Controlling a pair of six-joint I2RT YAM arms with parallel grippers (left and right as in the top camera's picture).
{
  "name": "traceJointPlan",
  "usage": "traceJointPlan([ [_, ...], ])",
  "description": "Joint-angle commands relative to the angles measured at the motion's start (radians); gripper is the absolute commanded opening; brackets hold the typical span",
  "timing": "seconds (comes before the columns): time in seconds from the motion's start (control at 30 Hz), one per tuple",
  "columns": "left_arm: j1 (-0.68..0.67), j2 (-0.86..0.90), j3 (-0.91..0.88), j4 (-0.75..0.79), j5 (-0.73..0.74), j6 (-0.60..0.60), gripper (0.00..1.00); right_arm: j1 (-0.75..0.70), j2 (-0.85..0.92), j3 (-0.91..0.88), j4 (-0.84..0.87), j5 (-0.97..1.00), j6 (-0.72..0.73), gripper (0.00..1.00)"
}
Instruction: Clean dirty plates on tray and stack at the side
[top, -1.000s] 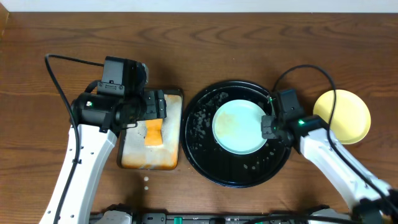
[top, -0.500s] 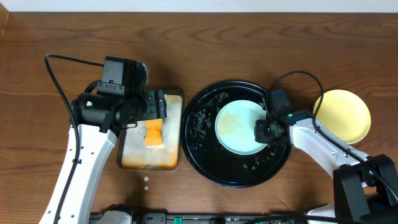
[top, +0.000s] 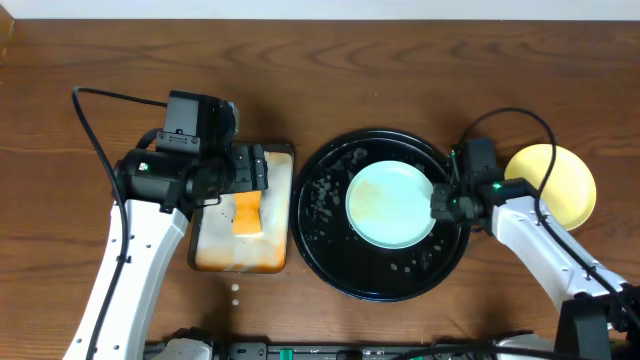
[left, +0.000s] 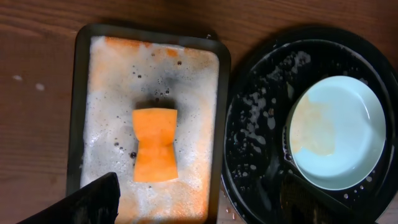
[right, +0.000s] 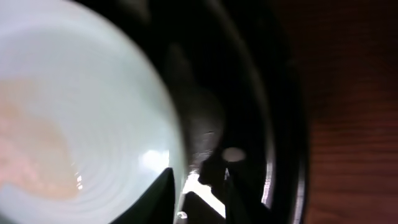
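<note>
Dark brown wooden table carried everything. The large round black tray, flecked with foam, sat at centre-right, and the pale mint-blue round plate lay flat in it with an orange smear across its left half. A pale yellow round plate rested on the wood just right of the tray.

The right gripper sat at the mint plate's right edge. Its fingers straddled the rim, but whether they pinched it I could not tell. The left gripper hung wide open and empty over the rectangular foamy metal pan, above the orange sponge.

A wet, soapy rim held only at one edge would likely slip or tip the plate, and any scrubbing push could skate it across the tray.
</note>
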Motion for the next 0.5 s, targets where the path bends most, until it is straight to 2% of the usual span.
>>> traceJointPlan([
  [0.0, 0.001, -0.001, 0.000, -0.002, 0.005, 0.014, 0.83, -0.013, 0.033, -0.004, -0.011, 0.004, 0.025, 0.23],
  [0.17, 0.001, -0.001, 0.000, -0.002, 0.005, 0.014, 0.83, 0.002, 0.098, -0.005, 0.006, -0.118, 0.026, 0.22],
  [0.3, 0.000, -0.001, 0.000, -0.002, 0.005, 0.014, 0.83, 0.014, 0.144, -0.005, 0.015, -0.106, 0.045, 0.18],
  [0.43, 0.001, -0.001, 0.000, -0.002, 0.005, 0.014, 0.83, 0.007, 0.158, -0.005, 0.023, -0.038, 0.086, 0.01],
  [0.47, 0.000, 0.000, 0.000, -0.002, 0.005, 0.014, 0.83, 0.002, 0.150, -0.003, 0.035, -0.020, 0.084, 0.01],
])
